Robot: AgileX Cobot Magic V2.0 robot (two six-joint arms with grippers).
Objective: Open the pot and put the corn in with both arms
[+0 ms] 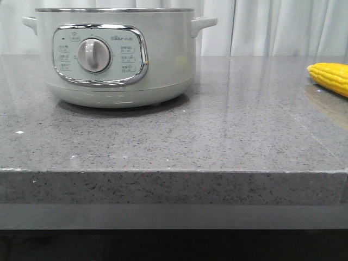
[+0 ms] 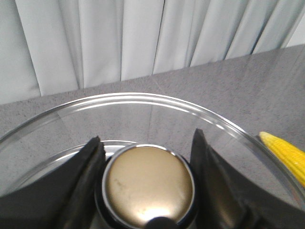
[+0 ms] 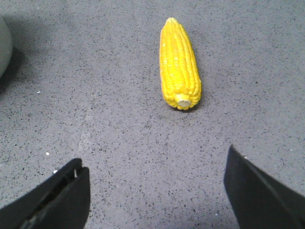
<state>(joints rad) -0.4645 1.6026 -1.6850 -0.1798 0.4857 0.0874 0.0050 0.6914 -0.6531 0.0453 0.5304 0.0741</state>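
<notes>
Front view: the pot [image 1: 117,57] stands on the grey counter [image 1: 217,141] with the corn [image 1: 330,76] lying well apart at the right edge; neither arm shows, and the top rim of the pot is in view, with no lid on it.

Left wrist view: the left gripper [image 2: 147,183] brackets the gold knob [image 2: 148,183] of the glass lid [image 2: 143,107], its fingers hugging both sides — apparently clamped. The lid is lifted.

Right wrist view: the right gripper [image 3: 157,191] hangs spread wide and empty, with the corn ahead of its fingers, untouched. Grasping and dropping it in remain.
</notes>
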